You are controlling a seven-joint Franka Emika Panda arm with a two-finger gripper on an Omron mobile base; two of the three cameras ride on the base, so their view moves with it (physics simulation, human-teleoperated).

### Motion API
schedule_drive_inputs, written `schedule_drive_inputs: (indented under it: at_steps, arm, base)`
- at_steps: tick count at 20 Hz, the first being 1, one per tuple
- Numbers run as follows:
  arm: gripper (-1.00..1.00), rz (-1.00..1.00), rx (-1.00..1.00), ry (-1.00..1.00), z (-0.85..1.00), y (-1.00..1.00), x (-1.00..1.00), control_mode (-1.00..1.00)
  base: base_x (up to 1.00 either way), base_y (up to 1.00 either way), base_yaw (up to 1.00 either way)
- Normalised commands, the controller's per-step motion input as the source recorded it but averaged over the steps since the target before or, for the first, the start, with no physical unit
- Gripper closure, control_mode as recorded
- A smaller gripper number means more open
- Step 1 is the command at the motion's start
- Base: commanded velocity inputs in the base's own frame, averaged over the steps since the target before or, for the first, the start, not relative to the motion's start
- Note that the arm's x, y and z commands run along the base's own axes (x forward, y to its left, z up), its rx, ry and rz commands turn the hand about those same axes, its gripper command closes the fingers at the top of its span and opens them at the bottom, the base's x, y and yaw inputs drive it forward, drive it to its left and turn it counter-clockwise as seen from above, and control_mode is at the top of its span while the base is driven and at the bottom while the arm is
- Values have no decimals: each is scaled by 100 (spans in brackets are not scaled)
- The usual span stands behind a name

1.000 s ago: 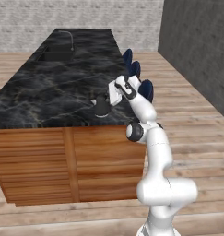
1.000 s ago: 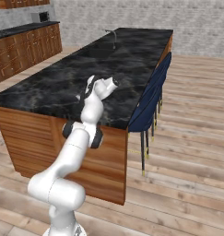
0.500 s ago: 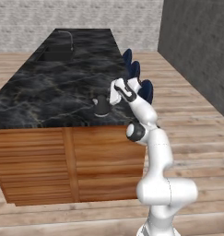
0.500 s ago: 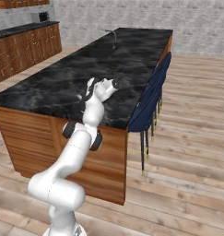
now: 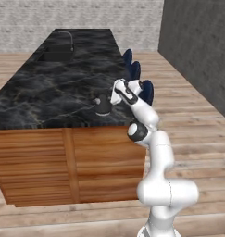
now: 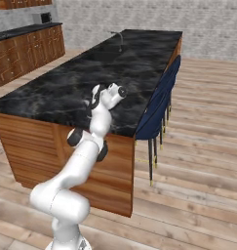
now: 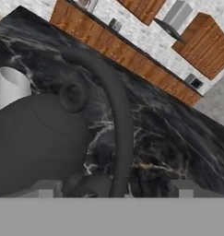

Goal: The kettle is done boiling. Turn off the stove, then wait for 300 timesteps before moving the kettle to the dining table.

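Kettle (image 5: 103, 105) sits on dining table (image 5: 49, 92) near its front edge, by the corner closest to the robot, upright on the marble. In right base view the kettle is mostly hidden behind the arm's wrist; only a dark sliver shows there, hard to make out. In hand view the kettle (image 7: 37, 138) is cut off at left and bottom, body fills lower left, lid knob up top, pale spout at upper left pointing toward the view's top-left. Handle arches from near the knob down to btm centre, running between the two finger tips (image 7: 42, 188). Gripper (image 7: 111, 191) jaws stand wide apart, either side of the handle; no contact visible, so nothing gripped as far as I can tell. In left base view gripper (image 5: 115, 96) hangs just right of kettle, v. close. Spout direction in base views too small to tell. Blue chairs (image 5: 134, 73) line table's right side.
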Motion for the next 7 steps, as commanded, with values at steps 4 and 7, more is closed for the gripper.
schedule_drive_inputs:
  at_steps: [4, 7]
  arm:
    - [-100, 2, 0, 5, -6, -19, 10, -100]
    - [-100, 0, 0, 0, 0, -31, 0, -100]
  base:
    - [0, 0, 0]
    - [0, 0, 0]
